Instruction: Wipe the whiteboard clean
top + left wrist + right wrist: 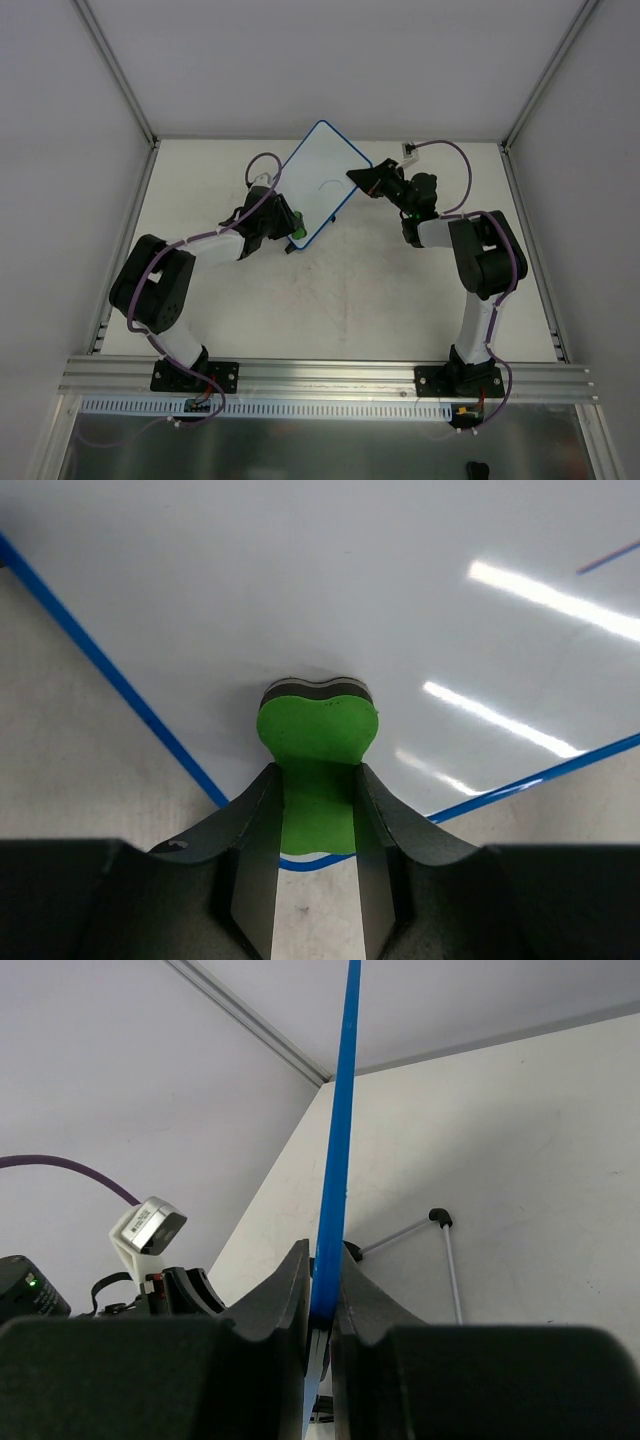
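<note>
White table [350, 300], left fingers [250, 870] clamped on green eraser [318, 730] against whiteboard [300, 580], right fingers [280, 1300] pinching whiteboard's blue rim [340, 1110]

1. The board [300, 580] ran off the left wrist view's top and right edges.
2. The lower part of the eraser [318, 735] showed between the left end effector's [318, 772] fingers.
3. In the right wrist view, the board showed edge-on only, its face hidden.
4. From above, the pen marks [328, 186] were too faint to read.

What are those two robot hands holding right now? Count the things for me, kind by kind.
whiteboard: 1, pinched at its blue edge by the right gripper
green eraser: 1, held by the left gripper against the board
Total: 2
</note>
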### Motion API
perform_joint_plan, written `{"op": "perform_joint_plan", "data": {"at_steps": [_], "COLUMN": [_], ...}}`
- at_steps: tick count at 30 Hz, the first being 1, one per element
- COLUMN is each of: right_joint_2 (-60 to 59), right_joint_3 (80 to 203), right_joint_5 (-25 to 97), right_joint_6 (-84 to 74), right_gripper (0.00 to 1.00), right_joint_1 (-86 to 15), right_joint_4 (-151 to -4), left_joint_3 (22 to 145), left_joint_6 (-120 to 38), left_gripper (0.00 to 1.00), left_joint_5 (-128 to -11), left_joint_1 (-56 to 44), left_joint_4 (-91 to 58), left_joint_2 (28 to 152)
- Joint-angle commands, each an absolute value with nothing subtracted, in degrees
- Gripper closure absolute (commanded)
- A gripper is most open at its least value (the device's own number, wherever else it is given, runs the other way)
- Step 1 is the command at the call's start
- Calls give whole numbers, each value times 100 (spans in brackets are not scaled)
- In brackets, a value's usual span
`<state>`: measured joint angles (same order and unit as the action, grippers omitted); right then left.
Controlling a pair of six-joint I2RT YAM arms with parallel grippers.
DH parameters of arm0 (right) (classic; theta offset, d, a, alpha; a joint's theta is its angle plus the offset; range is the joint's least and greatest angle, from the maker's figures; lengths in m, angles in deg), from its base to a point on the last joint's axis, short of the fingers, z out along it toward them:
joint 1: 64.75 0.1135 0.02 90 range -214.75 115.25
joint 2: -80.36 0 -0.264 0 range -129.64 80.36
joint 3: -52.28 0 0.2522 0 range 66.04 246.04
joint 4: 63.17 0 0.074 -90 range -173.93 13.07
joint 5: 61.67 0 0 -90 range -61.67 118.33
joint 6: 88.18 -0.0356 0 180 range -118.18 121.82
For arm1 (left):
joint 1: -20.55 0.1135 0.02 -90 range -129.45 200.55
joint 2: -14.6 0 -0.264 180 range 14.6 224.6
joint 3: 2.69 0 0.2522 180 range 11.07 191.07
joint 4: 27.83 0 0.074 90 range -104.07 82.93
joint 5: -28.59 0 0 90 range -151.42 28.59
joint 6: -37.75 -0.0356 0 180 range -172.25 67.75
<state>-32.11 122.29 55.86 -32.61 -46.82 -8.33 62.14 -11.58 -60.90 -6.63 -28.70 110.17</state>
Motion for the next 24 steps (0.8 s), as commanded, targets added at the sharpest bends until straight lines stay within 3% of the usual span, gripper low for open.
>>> {"op": "perform_joint_plan", "data": {"at_steps": [1, 11, 24], "right_joint_2": [-3065, -3074, -3074], "right_joint_3": [12229, 12238, 12229], "right_joint_5": [6014, 6032, 6049], "right_joint_6": [-3026, -3026, -3017], "right_gripper": [100, 100, 100], "right_joint_1": [-4559, -4568, -4533], "right_joint_4": [-398, -398, -407], "left_joint_3": [5783, 6336, 8849], "left_joint_6": [-831, -997, -1366], "left_gripper": [100, 100, 100], "left_joint_5": [-6044, -6756, -7064], "left_joint_1": [-397, -265, -432], "left_joint_4": [-2242, -2382, -1688], "left_joint_2": [11234, 11357, 12235]}}
